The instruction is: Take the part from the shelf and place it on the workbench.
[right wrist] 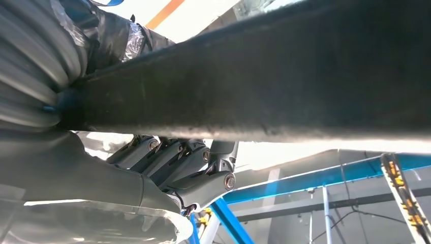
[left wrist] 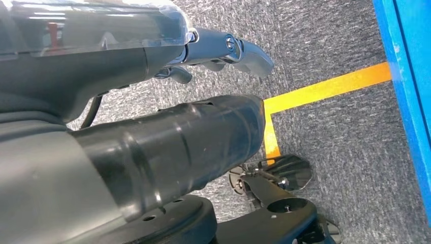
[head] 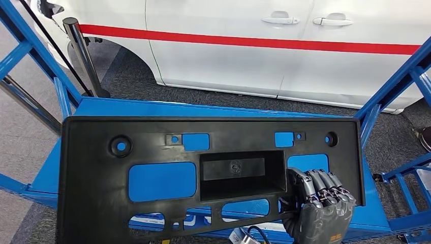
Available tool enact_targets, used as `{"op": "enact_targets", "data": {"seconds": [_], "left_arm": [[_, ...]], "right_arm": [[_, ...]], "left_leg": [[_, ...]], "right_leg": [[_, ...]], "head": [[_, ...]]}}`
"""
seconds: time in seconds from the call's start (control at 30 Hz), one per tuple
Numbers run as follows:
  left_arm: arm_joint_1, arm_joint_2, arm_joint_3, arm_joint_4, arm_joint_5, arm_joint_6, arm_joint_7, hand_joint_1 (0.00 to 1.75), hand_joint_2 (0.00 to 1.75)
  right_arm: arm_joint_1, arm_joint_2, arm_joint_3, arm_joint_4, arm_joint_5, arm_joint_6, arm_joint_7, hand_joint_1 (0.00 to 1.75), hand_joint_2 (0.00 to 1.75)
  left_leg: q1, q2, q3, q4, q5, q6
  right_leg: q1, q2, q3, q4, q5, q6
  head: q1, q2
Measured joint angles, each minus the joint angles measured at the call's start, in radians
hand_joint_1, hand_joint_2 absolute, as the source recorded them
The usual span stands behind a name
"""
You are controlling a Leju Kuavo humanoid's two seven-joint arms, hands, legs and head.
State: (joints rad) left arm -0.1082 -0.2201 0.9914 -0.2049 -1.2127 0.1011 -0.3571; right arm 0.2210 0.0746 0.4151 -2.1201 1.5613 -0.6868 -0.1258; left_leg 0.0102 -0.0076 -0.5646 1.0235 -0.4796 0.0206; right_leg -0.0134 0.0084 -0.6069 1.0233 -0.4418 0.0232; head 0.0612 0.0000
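Black part (head: 152, 152) in right hand (head: 320, 206); blue shelf (head: 203, 109), white car (head: 284, 46) beyond.

Right robot hand (head: 321, 206) clenched, gripping.

Black part (head: 152, 157); blue workbench (head: 152, 108); white car (head: 228, 56), red stripe (head: 244, 40).

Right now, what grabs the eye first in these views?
A large black plastic panel with cut-outs fills the foreground of the head view, gripped near its lower right by the right hand, above a blue workbench. Behind stands a white car with a red stripe.
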Motion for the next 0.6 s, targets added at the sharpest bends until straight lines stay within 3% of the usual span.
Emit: {"op": "enact_targets", "data": {"seconds": [0.23, 0.37, 0.6], "left_arm": [[0.002, 0.0, 0.006, 0.0, 0.0, 0.0, -0.002, 0.0, 0.0], [0.003, 0.0, 0.006, 0.0, 0.0, -0.002, -0.006, 0.0, 1.75], [0.005, 0.0, 0.002, 0.0, -0.006, -0.021, -0.025, 0.0, 1.75]], "right_arm": [[0.002, 0.002, 0.004, 0.016, -0.009, 0.0, -0.008, 1.75, 1.75], [0.003, 0.002, 0.007, 0.021, -0.008, 0.0, 0.001, 1.75, 1.75], [0.003, 0.002, 0.033, 0.07, 0.006, 0.0, 0.059, 1.75, 1.75]], "left_leg": [[0.0, 0.0, 0.0, 0.0, 0.0, 0.0], [0.0, 0.0, 0.0, 0.0, 0.0, 0.0], [0.0, 0.0, 0.0, 0.0, 0.0, 0.0]], "right_leg": [[0.0, 0.0, 0.0, 0.0, 0.0, 0.0], [0.0, 0.0, 0.0, 0.0, 0.0, 0.0], [0.0, 0.0, 0.0, 0.0, 0.0, 0.0]], "head": [[0.0, 0.0], [0.0, 0.0], [0.0, 0.0]]}}
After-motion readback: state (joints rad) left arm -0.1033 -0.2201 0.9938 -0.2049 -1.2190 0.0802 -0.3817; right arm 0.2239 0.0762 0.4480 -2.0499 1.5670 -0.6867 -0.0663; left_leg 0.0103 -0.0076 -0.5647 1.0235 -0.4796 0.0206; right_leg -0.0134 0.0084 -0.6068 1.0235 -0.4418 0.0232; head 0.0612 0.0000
